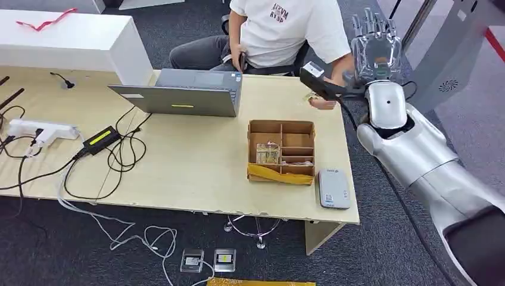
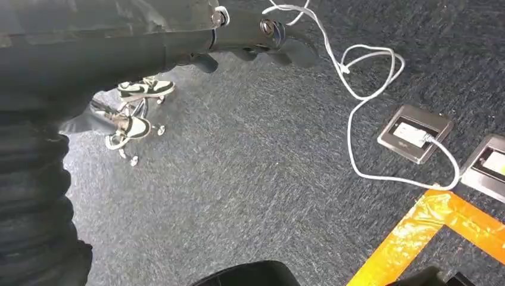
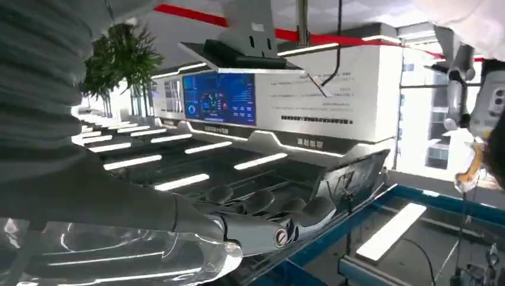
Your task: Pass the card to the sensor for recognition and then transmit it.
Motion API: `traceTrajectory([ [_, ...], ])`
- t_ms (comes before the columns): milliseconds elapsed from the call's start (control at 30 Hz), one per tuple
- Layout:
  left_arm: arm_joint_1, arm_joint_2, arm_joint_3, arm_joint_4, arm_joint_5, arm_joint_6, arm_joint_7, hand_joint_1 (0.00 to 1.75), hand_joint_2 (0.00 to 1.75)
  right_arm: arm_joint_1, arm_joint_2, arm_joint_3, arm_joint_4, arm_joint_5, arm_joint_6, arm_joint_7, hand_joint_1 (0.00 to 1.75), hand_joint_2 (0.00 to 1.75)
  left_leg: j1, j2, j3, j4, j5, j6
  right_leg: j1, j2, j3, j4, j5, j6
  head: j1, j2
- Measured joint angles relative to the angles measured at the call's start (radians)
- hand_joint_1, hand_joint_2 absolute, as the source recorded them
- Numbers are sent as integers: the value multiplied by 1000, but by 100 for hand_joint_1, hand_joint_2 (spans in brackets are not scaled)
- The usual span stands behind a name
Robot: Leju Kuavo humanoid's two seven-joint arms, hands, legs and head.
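The right hand (image 1: 376,47) is raised past the far right corner of the light wooden tabletop (image 1: 196,167), its fingers straight and spread, pointing up, with nothing in it. In the right wrist view the same hand (image 3: 262,223) shows its fingers extended side by side, holding nothing. Just beside it, a seated person in a white T-shirt (image 1: 286,30) rests a hand (image 1: 324,102) on the tabletop's far edge, with what looks like a small pale card (image 1: 309,96) under or beside the fingers; it is too small to be sure. Nearer the robot sits a brown cardboard compartment box (image 1: 281,152), with small items in some sections and yellow tape along its near wall. Just beside the box, at the near right corner, lies a flat grey rectangular sensor (image 1: 333,188). A grey open laptop (image 1: 184,94) stands farther left. The left hand (image 2: 256,39) hangs over the dark carpet (image 2: 250,179), fingers open with nothing in them.
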Motion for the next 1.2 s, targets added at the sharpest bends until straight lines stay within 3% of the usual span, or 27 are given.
traceTrajectory([
  [67,1,0,1,0,-10,0,-2,0,175,25,0,-22,-14,-125,-92,-41,0,175,0,0,0,0,0,0,0,0,0,0,0,0,0,0],
  [133,5,-1,2,2,-19,1,-9,0,175,67,-1,-58,-55,-236,-138,-71,0,175,0,0,1,0,0,0,0,0,0,0,0,0,0,0],
  [333,21,-2,23,11,-42,1,-31,0,175,261,-21,-126,-288,-486,-151,-225,0,175,1,1,2,0,0,0,1,0,1,0,0,-1,0,0],
  [467,31,-2,39,19,-23,1,-41,0,175,449,-38,-140,-503,-446,-120,-261,0,175,1,2,1,0,-1,-2,1,0,0,0,-1,-1,0,0],
  [667,34,-4,51,28,-22,1,-37,0,175,599,-64,-147,-680,-305,-47,-242,0,175,2,2,1,0,-2,-2,2,1,0,-1,-1,-1,0,0],
  [900,35,-6,53,32,-28,1,-23,0,175,670,-82,-147,-755,-180,15,-222,0,175,2,3,1,0,-2,-2,2,1,0,-1,-1,-1,0,0],
  [1200,34,-12,56,34,-15,1,-23,0,175,674,-85,-145,-754,-69,95,-170,0,175,2,2,1,0,-2,-2,2,1,0,0,-1,-1,0,0],
])
